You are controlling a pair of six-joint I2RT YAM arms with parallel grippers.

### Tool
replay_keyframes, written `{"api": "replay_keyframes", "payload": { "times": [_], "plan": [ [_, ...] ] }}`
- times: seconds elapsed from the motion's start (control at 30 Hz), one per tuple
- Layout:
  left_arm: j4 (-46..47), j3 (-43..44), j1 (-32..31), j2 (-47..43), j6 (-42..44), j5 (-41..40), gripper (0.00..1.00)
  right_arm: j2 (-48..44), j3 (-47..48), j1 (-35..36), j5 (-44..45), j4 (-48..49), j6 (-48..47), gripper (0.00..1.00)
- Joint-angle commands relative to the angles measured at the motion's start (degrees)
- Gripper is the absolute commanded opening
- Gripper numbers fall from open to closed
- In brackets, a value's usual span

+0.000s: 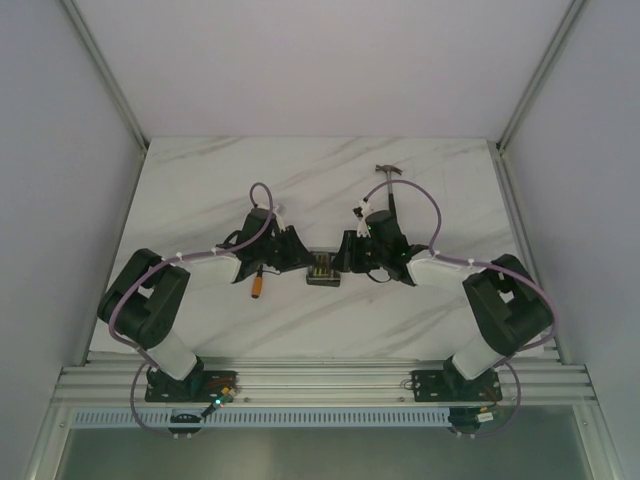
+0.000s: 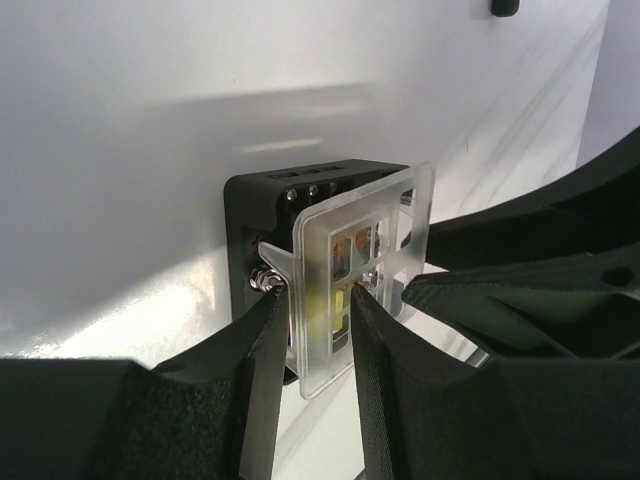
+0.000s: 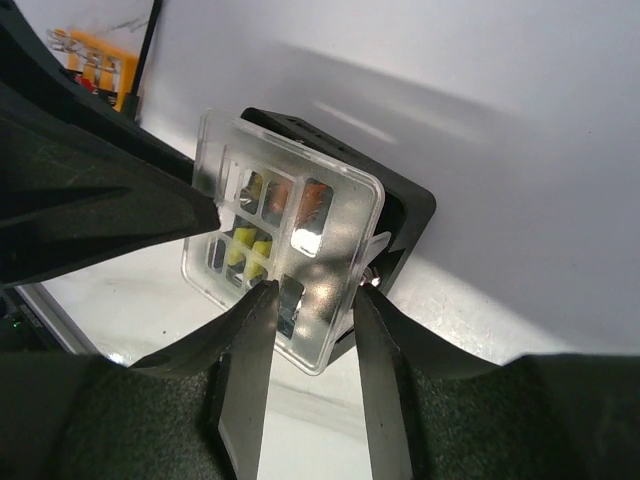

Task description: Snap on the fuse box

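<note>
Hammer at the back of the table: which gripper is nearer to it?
Right. The right gripper is at the right side of the fuse box, nearside of the hammer; the left gripper is at the box's left side, farther off.

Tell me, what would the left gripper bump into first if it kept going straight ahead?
The clear lid. Its lower edge sits between the jaws of the left gripper, so it would probably be met at once, with the black fuse box just behind. Depth is hard to judge.
</note>
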Motion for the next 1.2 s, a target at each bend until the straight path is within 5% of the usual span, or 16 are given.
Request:
{"api": "replay_keyframes", "payload": {
  "times": [0.0,1.17],
  "plan": [
    [-1.0,1.8,-0.7,-0.8,0.7,-0.3,0.40,-2.8,1.6,0.9,0.2,-0.8,0.2,0.42],
    [-6.4,4.5,-2.2,-1.0,2.5,-4.0,0.42,-4.6,0.3,2.4,5.0,-3.8,0.7,0.42]
  ]
}}
